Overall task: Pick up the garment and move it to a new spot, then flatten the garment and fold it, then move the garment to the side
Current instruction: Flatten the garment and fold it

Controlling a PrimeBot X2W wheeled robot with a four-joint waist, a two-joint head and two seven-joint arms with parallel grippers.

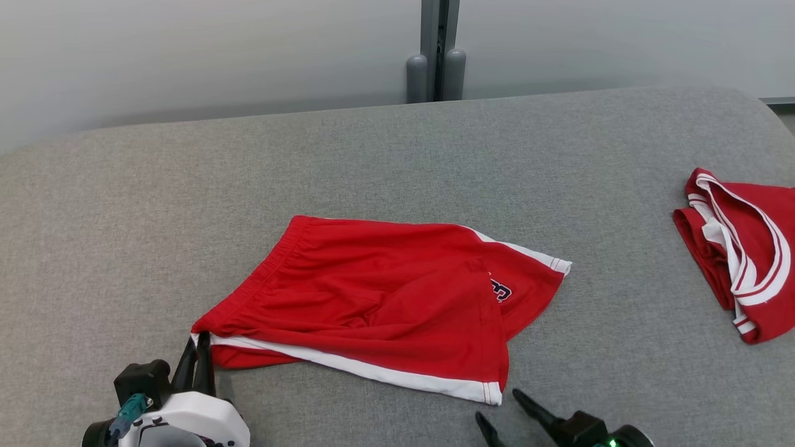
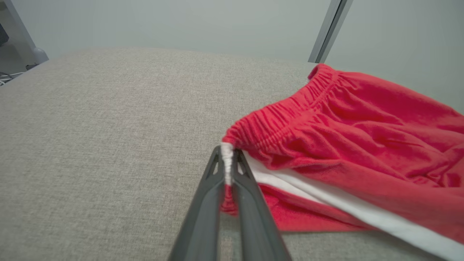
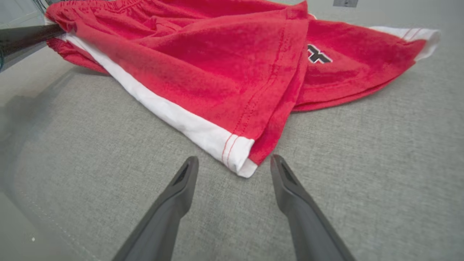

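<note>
Shorts (image 1: 372, 292), red, athletic cut, with gathered elastic waistband (image 1: 261, 279), white side stripe (image 1: 348, 363) and a small dark emblem (image 1: 500, 290) on one leg.

Location: middle of the grey cloth-covered tabletop (image 1: 186, 186), lying mostly flat. One leg is folded across the other, so the hems do not line up.

Handling, as we judge it: light, soft, limp knit. It will sag from any held point and drag a little on the rough cloth beneath; nothing about it can break. A single-point lift would bunch it. We rate two corners along one edge as the best hold. The waistband gives the thickest, surest purchase and the stitched hem corner (image 1: 490, 392) comes second.

Left gripper (image 1: 200, 347): clenched on the near end of the waistband, where the white stripe finishes. The fabric is pinched between its two fingers, which lie low and close to the tabletop.

Right gripper (image 1: 497, 405): released, jaws spread wide, holding nothing. Its fingers sit low over the tabletop, and the hem corner lies between the two fingertips, touching neither as far as we can tell.

Second garment (image 1: 751, 261), red with white trim: at the right side of the tabletop, well apart from the shorts.
</note>
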